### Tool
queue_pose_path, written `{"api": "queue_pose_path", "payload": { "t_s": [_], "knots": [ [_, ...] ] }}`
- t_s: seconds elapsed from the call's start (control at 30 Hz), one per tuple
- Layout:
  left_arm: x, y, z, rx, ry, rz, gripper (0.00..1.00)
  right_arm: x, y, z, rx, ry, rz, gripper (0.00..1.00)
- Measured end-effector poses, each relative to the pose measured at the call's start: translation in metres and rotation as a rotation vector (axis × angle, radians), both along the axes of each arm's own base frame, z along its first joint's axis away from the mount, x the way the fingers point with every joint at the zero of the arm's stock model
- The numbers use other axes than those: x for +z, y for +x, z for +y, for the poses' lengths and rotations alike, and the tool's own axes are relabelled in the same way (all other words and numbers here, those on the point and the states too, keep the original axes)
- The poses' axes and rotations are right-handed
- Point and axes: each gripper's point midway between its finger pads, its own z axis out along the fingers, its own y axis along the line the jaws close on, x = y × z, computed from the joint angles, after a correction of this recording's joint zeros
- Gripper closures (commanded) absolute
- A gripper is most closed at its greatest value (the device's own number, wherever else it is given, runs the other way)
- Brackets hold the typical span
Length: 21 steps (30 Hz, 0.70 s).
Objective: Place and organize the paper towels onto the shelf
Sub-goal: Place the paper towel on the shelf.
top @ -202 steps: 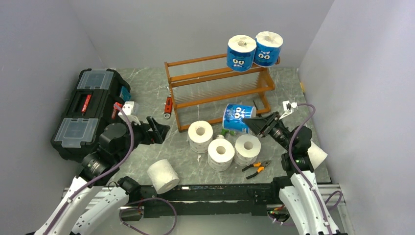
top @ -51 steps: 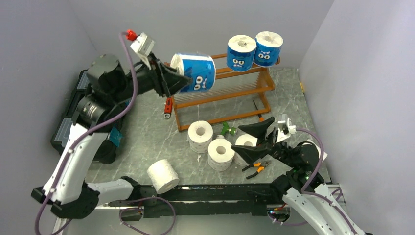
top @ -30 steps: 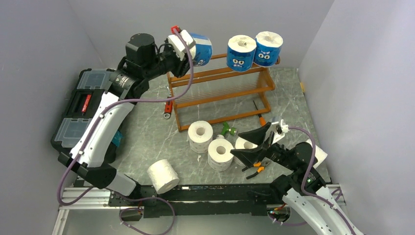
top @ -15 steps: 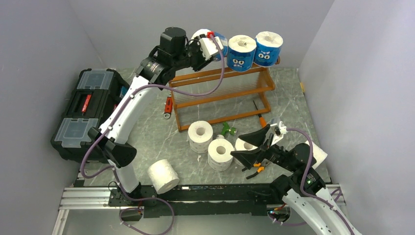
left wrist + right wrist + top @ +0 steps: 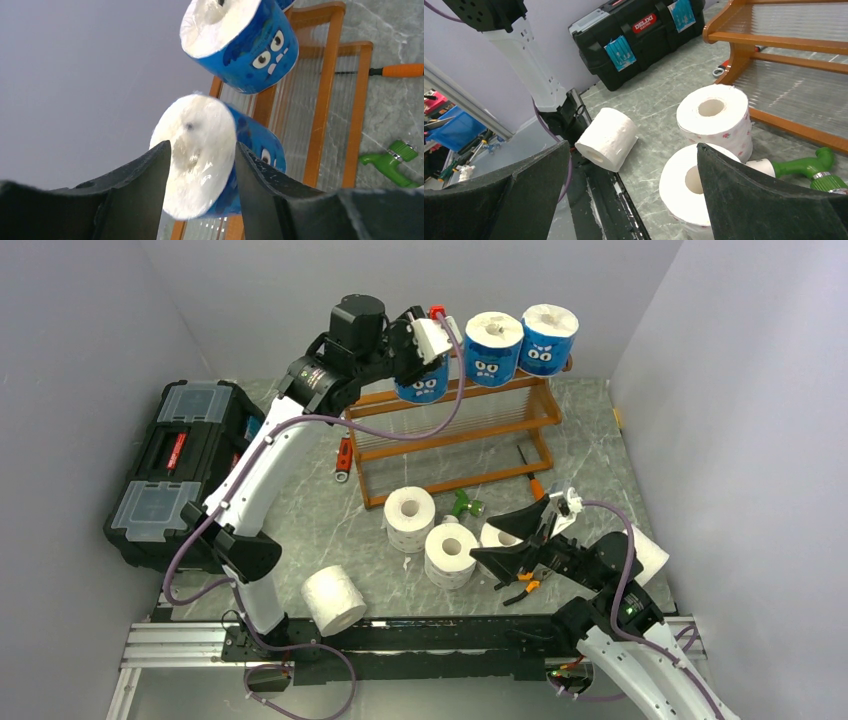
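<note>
The shelf [image 5: 450, 435] holds two blue-wrapped paper towels [image 5: 494, 347] [image 5: 549, 338] at the right of its top tier. A third blue roll [image 5: 421, 385] sits just left of them, under my left gripper [image 5: 422, 352]. In the left wrist view this roll [image 5: 255, 145] is blurred and lies beyond the parted fingertips of my left gripper [image 5: 202, 145], free of them. My right gripper [image 5: 510, 537] hangs wide open and holds nothing above white rolls [image 5: 451, 554] [image 5: 410, 518]; a third [image 5: 497, 532] is partly hidden by it. Another white roll [image 5: 333, 599] lies on its side near the front edge.
A black toolbox [image 5: 180, 465] stands at the left. A green tool [image 5: 463, 505], orange-handled pliers [image 5: 525, 583], a screwdriver [image 5: 530, 475] and a red wrench [image 5: 343, 458] lie around the shelf's foot. One more white roll [image 5: 648, 555] sits behind the right arm.
The left jaws have parted and the blue roll has dropped out of them toward the top tier's left end. The right arm has barely moved.
</note>
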Motion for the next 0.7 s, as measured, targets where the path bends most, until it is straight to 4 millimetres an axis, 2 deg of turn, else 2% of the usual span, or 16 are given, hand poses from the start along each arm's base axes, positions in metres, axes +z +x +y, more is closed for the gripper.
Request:
{"api": "queue_pose_path", "payload": {
  "t_s": [0.1, 0.23, 0.47, 0.57, 0.7],
  "knots": [
    [0.006, 0.000, 0.001, 0.006, -0.007, -0.012, 0.48, -0.002, 0.001, 0.001, 0.000, -0.003, 0.006, 0.00],
    [0.004, 0.003, 0.002, 0.018, -0.003, -0.010, 0.50, -0.002, 0.001, 0.001, 0.000, -0.004, 0.007, 0.00],
    [0.003, 0.007, 0.001, 0.031, -0.022, -0.023, 0.28, -0.002, 0.001, 0.001, 0.000, -0.003, 0.005, 0.00],
    [0.003, 0.002, 0.004, 0.038, -0.056, -0.028, 0.23, -0.003, 0.002, 0.001, 0.000, -0.004, 0.007, 0.00],
    [0.029, -0.011, 0.017, 0.063, -0.149, -0.077, 0.17, -0.004, 0.002, 0.001, 0.000, -0.005, 0.009, 0.00]
  ]
}}
